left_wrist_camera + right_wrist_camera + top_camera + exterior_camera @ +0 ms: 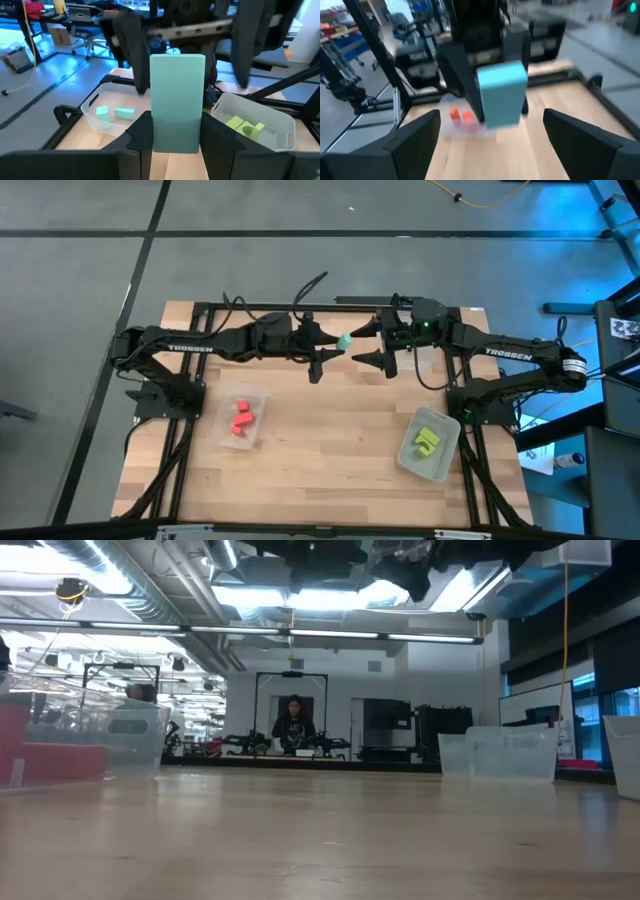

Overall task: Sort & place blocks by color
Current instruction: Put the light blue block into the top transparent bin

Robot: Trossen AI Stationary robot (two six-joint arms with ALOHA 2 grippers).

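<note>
A mint block (pixel 345 340) is held in the air over the table's far middle by my left gripper (pixel 332 343), which is shut on it. The left wrist view shows the block (pixel 177 95) standing tall between my left gripper's (pixel 176 135) fingers. My right gripper (pixel 360 346) is open and faces it from the right, its fingers on either side of the block's far end without touching. In the right wrist view the block (pixel 502 95) floats ahead of my right gripper (pixel 502 145). Two more mint blocks (pixel 114 112) lie in a clear tray (pixel 95 102). My left gripper pinches the mint block by its lower part (pixel 175 142) between its two fingers (pixel 142 135), one on each long side. The fingers come level from the table's left. The block is lifted clear of the table and sticks out past the fingertips toward the right gripper.
Red blocks (pixel 240 418) sit in a clear tray (pixel 256 395) at the left middle of the table. Yellow-green blocks (pixel 428 442) sit in a clear tray (pixel 447 435) at the near right. Bare wood lies between the two trays. A person (pixel 294 725) stands far behind the table.
</note>
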